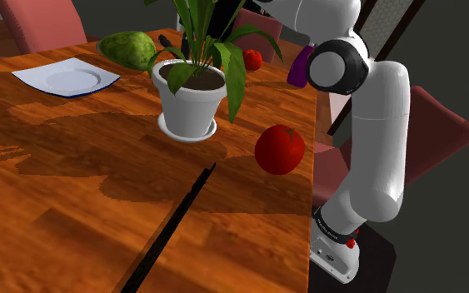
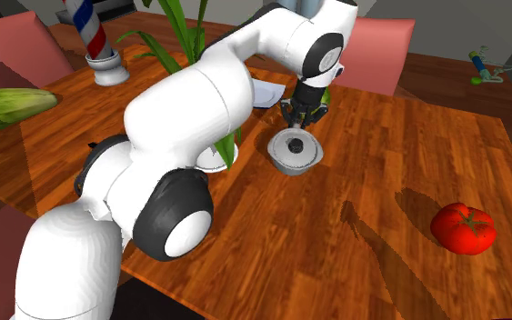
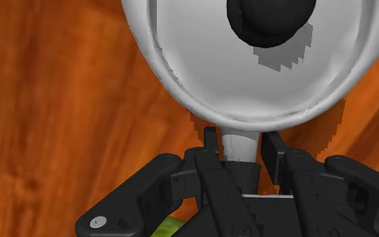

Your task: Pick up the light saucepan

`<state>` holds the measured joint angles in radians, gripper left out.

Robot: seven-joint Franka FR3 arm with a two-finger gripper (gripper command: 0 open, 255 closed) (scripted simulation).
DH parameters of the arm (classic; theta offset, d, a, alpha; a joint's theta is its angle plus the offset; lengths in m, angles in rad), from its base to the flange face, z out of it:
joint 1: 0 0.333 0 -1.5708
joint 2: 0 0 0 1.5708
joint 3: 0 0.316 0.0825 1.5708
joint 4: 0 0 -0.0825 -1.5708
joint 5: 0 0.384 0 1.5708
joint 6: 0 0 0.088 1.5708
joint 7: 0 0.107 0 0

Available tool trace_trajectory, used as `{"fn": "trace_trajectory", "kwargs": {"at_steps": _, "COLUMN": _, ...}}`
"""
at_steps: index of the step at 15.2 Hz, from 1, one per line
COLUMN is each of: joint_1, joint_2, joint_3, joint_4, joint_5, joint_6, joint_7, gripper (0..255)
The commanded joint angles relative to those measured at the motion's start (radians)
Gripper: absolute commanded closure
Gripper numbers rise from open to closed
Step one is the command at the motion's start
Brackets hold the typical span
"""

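The gripper [image 3: 240, 138] is down at table level, its fingers [image 3: 210, 143] drawn in narrow and clasping the short pale handle [image 3: 238, 151] of the light saucepan [image 3: 248, 74], one black finger tight on each side of that stub! From the wrist view the pan's grey lid spreads out just ahead of the fingertips, its black knob [image 3: 272, 20] casting a shadow across it. In the second exterior view the gripper [image 2: 304, 114] hangs straight down at the pan's far edge, and the saucepan [image 2: 295, 153] sits flat on the wooden table [image 2: 381, 173], lid on, round and light grey. The white arm [image 2: 190, 100] sweeps in over the table from that view's lower left, and there's a big red tomato [image 2: 463, 227] well apart from the pan toward the right. Over to the shoulder view: the tomato [image 1: 279, 150] rests near the table edge beside the arm, a potted plant [image 1: 191, 104] in a white pot stands on its saucer near the middle, a smaller red fruit [image 1: 252, 59] lies behind it, and a white plate [image 1: 66, 79] and a green melon-like fruit [image 1: 128, 48] sit at the far side.
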<state>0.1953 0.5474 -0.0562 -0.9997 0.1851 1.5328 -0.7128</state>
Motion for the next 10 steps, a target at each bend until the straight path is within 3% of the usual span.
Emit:
{"fn": "trace_trajectory", "kwargs": {"at_steps": 1, "joint_1": -0.003, "joint_2": 0.019, "joint_3": 0.001, "joint_4": 0.058, "joint_5": 0.001, "joint_6": -0.038, "joint_7": 0.005, "gripper": 255}}
{"fn": "trace_trajectory", "kwargs": {"at_steps": 5, "joint_1": -0.010, "joint_2": 0.070, "joint_3": 0.004, "joint_4": 0.199, "joint_5": 0.004, "joint_6": -0.127, "joint_7": 0.019, "gripper": 255}}
{"fn": "trace_trajectory", "kwargs": {"at_steps": 8, "joint_1": -0.020, "joint_2": 0.149, "joint_3": 0.010, "joint_4": 0.379, "joint_5": 0.007, "joint_6": -0.226, "joint_7": 0.035, "gripper": 255}}
{"fn": "trace_trajectory", "kwargs": {"at_steps": 10, "joint_1": -0.021, "joint_2": 0.158, "joint_3": 0.011, "joint_4": 0.396, "joint_5": 0.008, "joint_6": -0.235, "joint_7": 0.037, "gripper": 255}}
